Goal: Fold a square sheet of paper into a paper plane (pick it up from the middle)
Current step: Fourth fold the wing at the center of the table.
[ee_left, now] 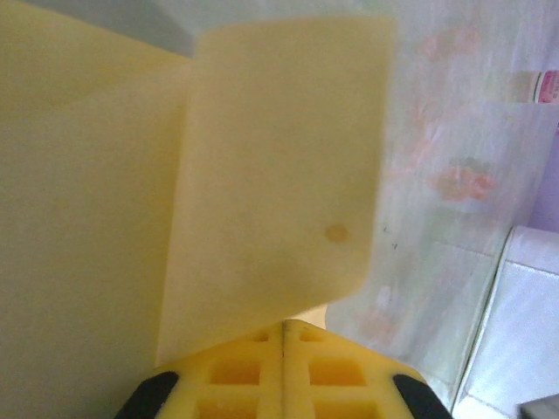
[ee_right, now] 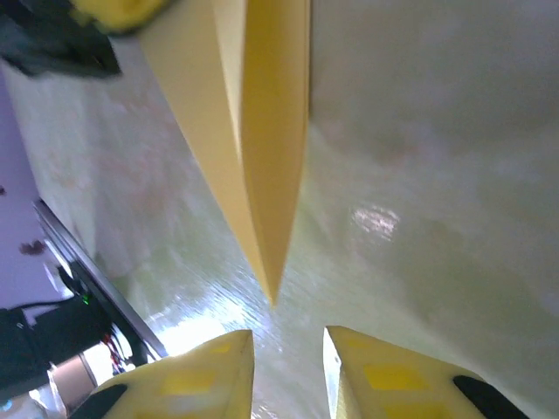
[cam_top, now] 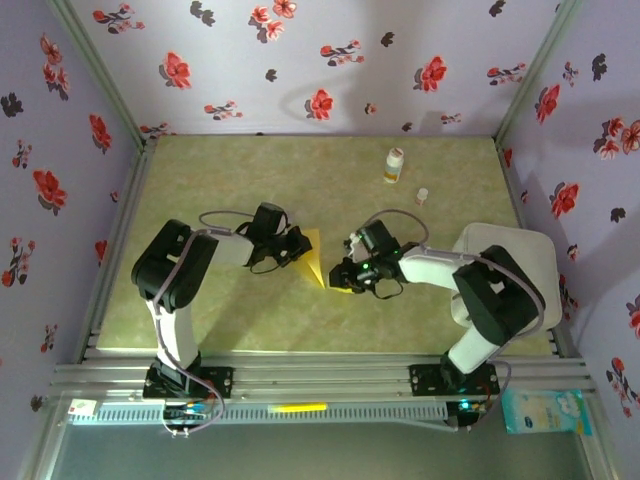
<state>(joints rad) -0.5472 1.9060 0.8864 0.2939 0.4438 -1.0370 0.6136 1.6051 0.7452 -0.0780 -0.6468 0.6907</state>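
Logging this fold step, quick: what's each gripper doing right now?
Left gripper: closed, holding the folded yellow paper.
Right gripper: open, holding nothing, just short of the paper's tip.

Mottled green surface (cam_top: 230, 310) with a white-and-orange bottle (cam_top: 394, 165) near the far edge, a small white piece (cam_top: 422, 196) just beside it and a white board (cam_top: 520, 250) at right. Folded paper (cam_top: 313, 255) points down mid-surface, contact unclear.

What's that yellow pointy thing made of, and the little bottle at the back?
The yellow sheet looks like thin matte paper: it holds sharp creases and layered folds to a point. The bottle seems to be white plastic, though it is too small to be sure.
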